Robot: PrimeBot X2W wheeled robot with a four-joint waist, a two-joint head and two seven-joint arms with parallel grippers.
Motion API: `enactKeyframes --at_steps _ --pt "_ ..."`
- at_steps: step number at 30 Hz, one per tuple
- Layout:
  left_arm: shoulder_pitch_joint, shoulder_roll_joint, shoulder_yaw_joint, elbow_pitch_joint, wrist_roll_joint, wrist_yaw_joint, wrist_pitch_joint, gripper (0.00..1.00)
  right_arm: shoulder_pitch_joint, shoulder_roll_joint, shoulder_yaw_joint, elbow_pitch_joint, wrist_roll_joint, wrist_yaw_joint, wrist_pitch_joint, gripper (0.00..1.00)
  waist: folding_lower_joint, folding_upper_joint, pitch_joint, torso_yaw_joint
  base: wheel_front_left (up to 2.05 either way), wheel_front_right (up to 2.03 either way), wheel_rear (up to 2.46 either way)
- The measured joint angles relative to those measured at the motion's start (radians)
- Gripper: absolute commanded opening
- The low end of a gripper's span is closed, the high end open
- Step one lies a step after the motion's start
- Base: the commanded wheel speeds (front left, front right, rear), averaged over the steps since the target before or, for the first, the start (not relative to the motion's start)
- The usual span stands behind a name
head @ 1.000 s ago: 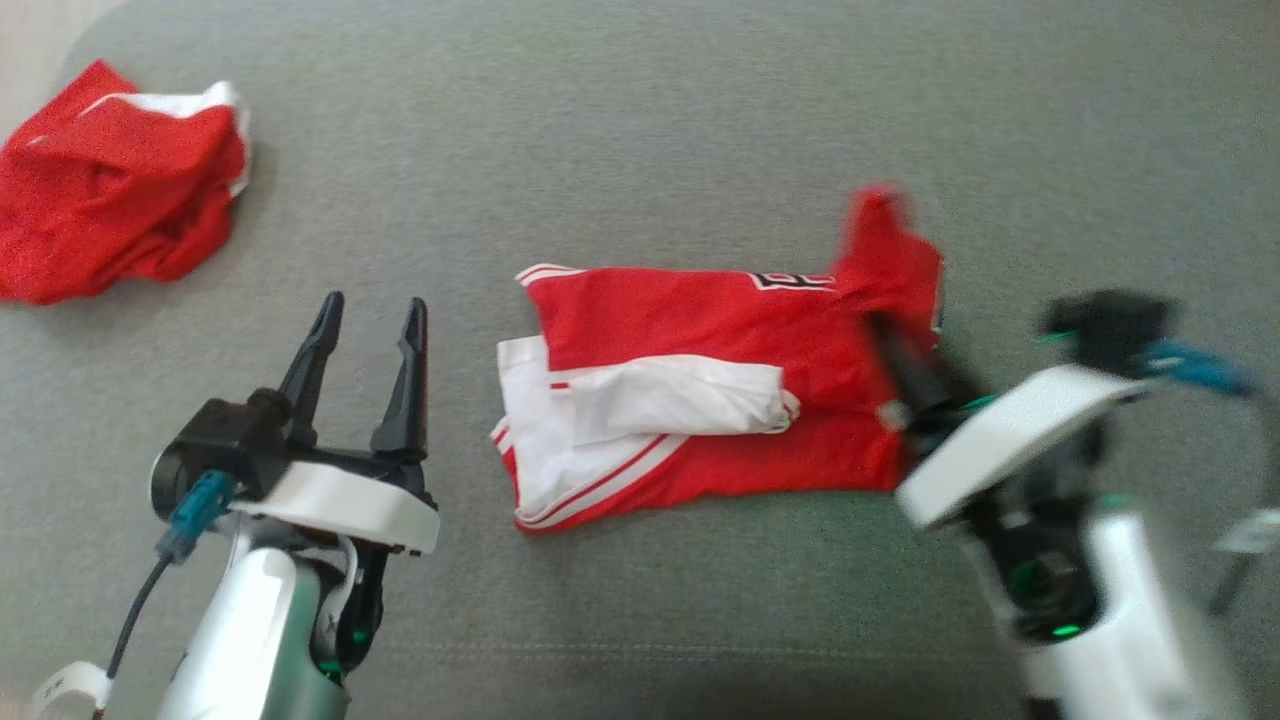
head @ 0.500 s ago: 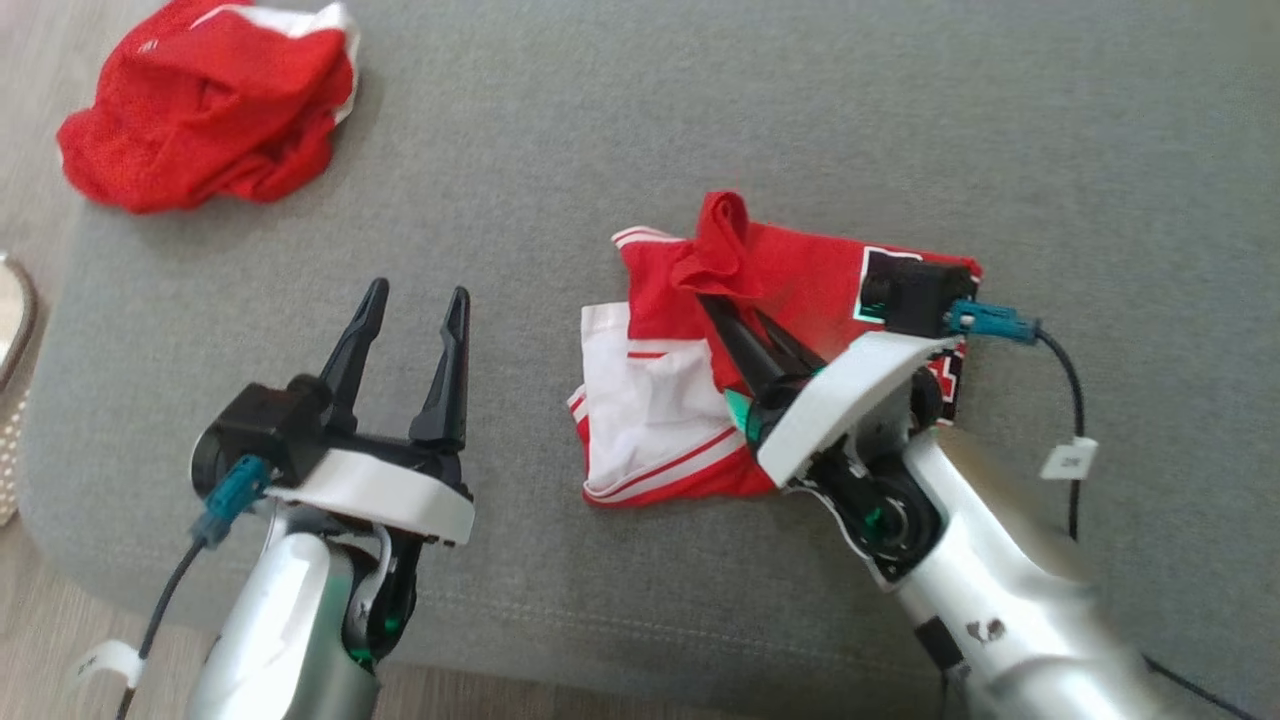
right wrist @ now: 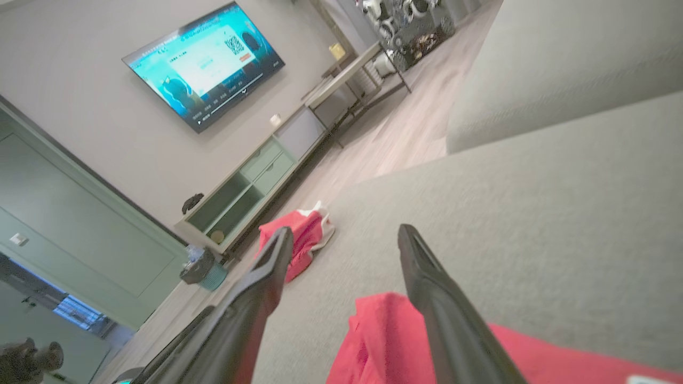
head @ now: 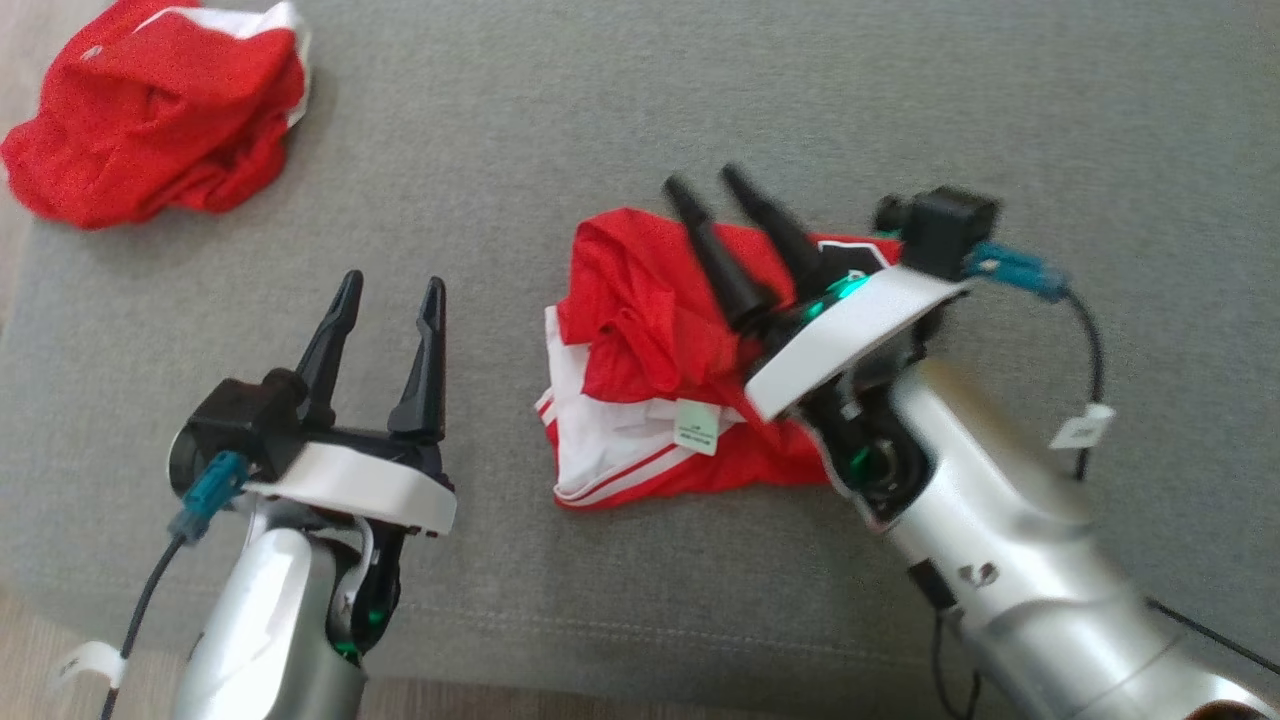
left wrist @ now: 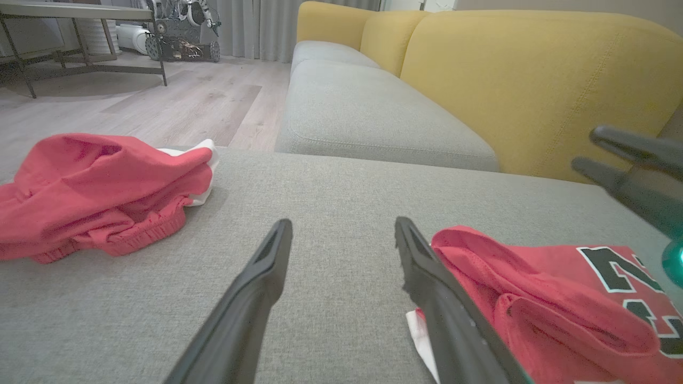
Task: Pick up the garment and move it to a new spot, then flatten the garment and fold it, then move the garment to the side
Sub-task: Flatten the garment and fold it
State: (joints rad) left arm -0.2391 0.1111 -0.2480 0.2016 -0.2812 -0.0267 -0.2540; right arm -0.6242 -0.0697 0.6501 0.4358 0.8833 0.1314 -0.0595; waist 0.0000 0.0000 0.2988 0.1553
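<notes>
Since half a second earlier, the right gripper (head: 702,180) had let go: its two fingers, then pinched together on a raised fold of red cloth, now stood spread apart with nothing between them. The fold it had carried lay dropped in a rumpled heap over the left part of the garment (head: 640,310), hiding much of the white panel and leaving a small white label (head: 697,425) turned up.

That garment, red with white side stripes, sat roughly in the middle of the grey cushion (head: 560,120), partly folded and bunched rather than flat. The right gripper's fingertips reached out over the garment towards the cushion's far side. In the right wrist view the same gripper (right wrist: 344,230) showed its fingers wide, red cloth (right wrist: 384,341) lying below them.

Over the cushion's near-left part hung the left gripper (head: 393,280), fingers fully parted and empty, apart from the garment. In its own wrist view (left wrist: 342,224), the garment (left wrist: 533,288) lay just beside its right finger, with a black-and-white number print (left wrist: 613,266) showing. A second red bundle (head: 150,110) lay crumpled at the cushion's far-left corner. A yellow backrest (left wrist: 533,80) rose behind the cushion.
</notes>
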Motion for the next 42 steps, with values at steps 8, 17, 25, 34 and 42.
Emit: enactKeyframes --at_steps 8,17,25,34,42 --pt "0.004 0.013 0.021 -0.001 0.000 0.010 0.000 1.00 0.087 -0.040 -0.266 -0.124 -0.179 0.000 -0.004 1.00 0.0000 0.0000 -0.029 -0.050 0.00 0.00 0.00" --pt "0.025 0.035 0.037 -0.007 0.000 0.028 0.000 1.00 0.346 -0.069 -0.573 -0.319 -0.426 0.000 0.087 1.00 0.0000 0.0000 -0.056 -0.083 0.00 0.00 0.00" --pt "0.052 0.049 0.037 -0.022 0.000 0.037 0.012 1.00 0.482 -0.040 -0.652 -0.499 -0.599 0.000 0.155 1.00 0.0000 0.0000 -0.066 -0.099 0.00 0.00 0.00" --pt "0.054 0.060 0.035 -0.029 0.000 0.044 0.024 1.00 0.543 -0.007 -0.668 -0.590 -0.684 0.000 0.178 1.00 0.0000 0.0000 -0.074 -0.107 0.00 0.00 0.00" --pt "0.055 0.063 0.030 -0.029 0.000 0.048 0.024 1.00 0.556 -0.006 -0.674 -0.595 -0.690 0.000 0.183 1.00 0.0000 0.0000 -0.077 -0.102 0.00 0.00 0.00"
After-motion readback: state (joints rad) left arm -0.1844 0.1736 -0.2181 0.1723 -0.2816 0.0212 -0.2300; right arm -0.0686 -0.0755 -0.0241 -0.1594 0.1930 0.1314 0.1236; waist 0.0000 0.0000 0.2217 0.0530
